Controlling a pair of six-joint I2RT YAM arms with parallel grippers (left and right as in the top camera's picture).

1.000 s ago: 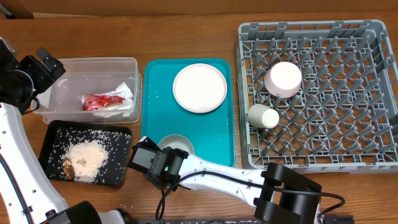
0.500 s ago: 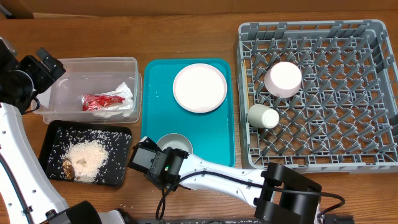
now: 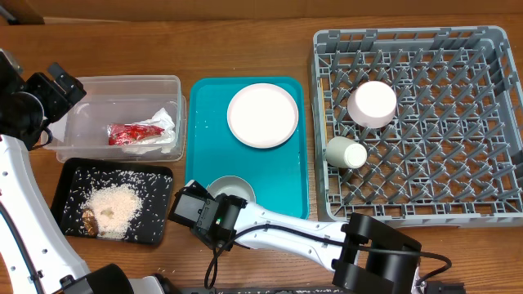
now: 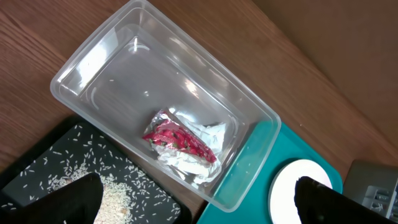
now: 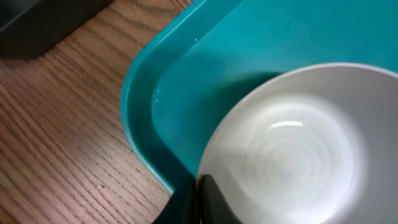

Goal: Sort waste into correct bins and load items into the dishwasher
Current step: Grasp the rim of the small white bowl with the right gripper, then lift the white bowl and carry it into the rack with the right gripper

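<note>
As you are looking down from overhead, you are seeing the waste already sorted: the red shiny wrapper point(image 3: 135, 132) and the crumpled white napkin point(image 3: 167, 124) are lying in the clear tub point(image 3: 90, 106), and the loose rice point(image 3: 113, 206) with its small brown lump point(image 3: 87, 220) is sitting in the shallow black tray point(image 3: 159, 222). The grey pegged dish rack point(image 3: 441, 163) is holding a small white cup point(image 3: 346, 153) on its side and a round pale dish point(image 3: 372, 104). The smooth round plate point(image 3: 262, 115) and the white bowl point(image 3: 230, 189) are waiting on the teal tray point(image 3: 282, 180), so by my reading the loading is roughly half done. The right gripper point(image 3: 214, 204) is sitting at the bowl's near edge. Through the left wrist camera you are seeing the left gripper point(image 4: 199, 202) hanging above the tub's glossy, see-through walls, its dark fingers point(image 4: 68, 199) spread wide with nothing between them. Through the right wrist camera you are watching that gripper's fingers point(image 5: 208, 202) closed tight at the bowl's glazed rim, pinching nothing, beside the tray's rounded corner and the grained wooden table point(image 5: 56, 124).
</note>
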